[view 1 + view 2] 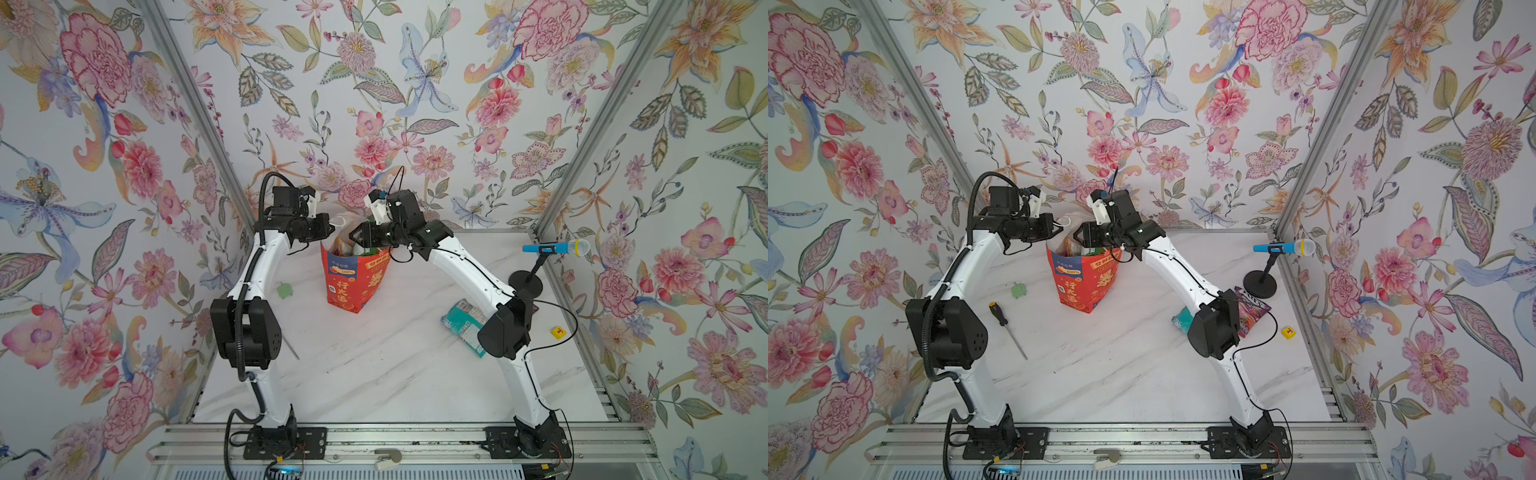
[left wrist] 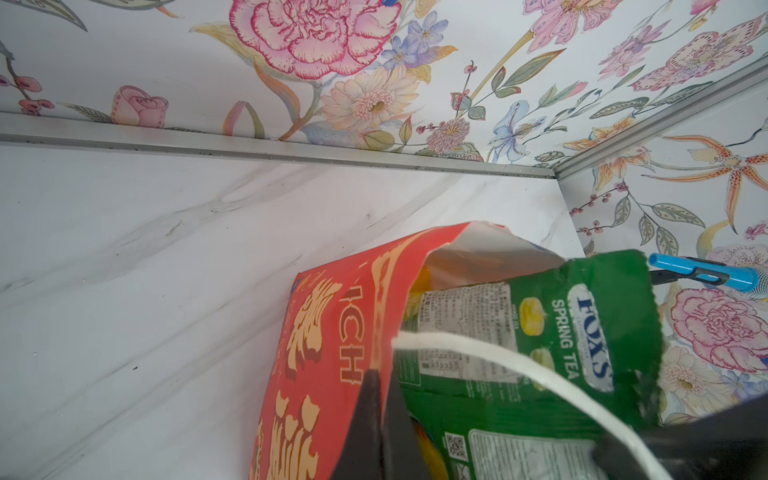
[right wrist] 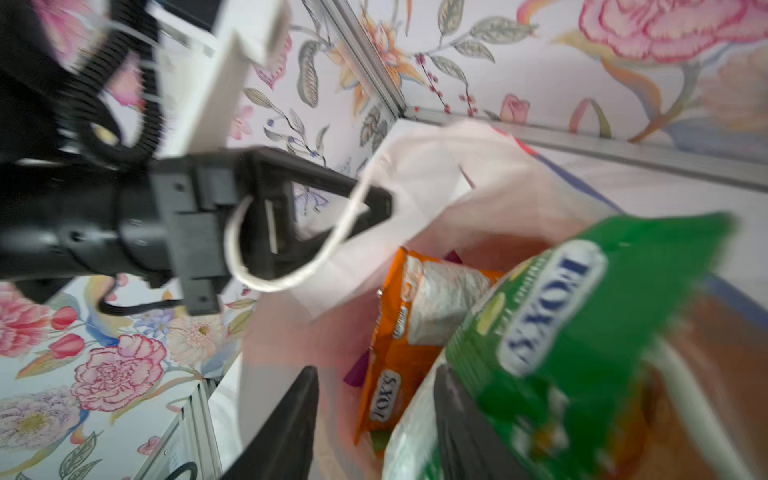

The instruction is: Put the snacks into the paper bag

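The paper bag [image 1: 353, 286] stands upright on the worktop [image 1: 374, 365], its mouth at the tips of both tools. The left arm arches up and reaches level. Its tool [image 1: 329, 231] is pinched together on the bag's rim, with the white cord handle [image 2: 436, 341] draped beside it. The right arm mirrors it. Its tool [image 3: 374, 419] has fingers standing apart over the mouth, and a green packet [image 3: 582, 332] lies against one finger — half inside the bag. An orange packet [image 3: 399, 332] sits below, and a teal packet [image 1: 461, 320] lies well apart from the right tool — by that arm's elbow.

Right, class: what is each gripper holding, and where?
Left gripper pinches the paper bag by its top rim, where the white cord handle attaches. Right gripper stands open, gripping nothing; the green packet only leans on it.
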Controlling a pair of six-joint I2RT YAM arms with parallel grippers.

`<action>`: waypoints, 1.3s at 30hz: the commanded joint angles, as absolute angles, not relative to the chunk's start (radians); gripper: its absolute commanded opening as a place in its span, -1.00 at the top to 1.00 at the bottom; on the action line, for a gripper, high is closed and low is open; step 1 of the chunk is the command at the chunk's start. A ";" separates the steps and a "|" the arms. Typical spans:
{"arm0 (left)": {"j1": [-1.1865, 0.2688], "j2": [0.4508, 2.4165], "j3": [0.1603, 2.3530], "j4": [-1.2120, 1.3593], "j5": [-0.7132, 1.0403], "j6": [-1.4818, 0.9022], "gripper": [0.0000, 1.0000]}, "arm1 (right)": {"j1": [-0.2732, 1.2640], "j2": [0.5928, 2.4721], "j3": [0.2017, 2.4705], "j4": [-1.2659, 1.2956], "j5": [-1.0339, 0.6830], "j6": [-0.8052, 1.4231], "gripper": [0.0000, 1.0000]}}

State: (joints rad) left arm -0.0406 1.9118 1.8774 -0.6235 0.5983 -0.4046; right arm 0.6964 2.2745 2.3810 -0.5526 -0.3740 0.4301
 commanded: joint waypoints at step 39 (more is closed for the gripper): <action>-0.043 1.933 1.933 -0.586 0.621 -0.389 1.00 | 0.476 1.426 1.292 -0.321 -0.179 0.495 -0.13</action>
State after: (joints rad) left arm -0.0406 1.9270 1.8961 -0.6266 0.5991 -0.4007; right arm 0.4416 1.3739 1.2045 -0.3717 -0.1684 0.5232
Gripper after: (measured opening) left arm 0.047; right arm 0.566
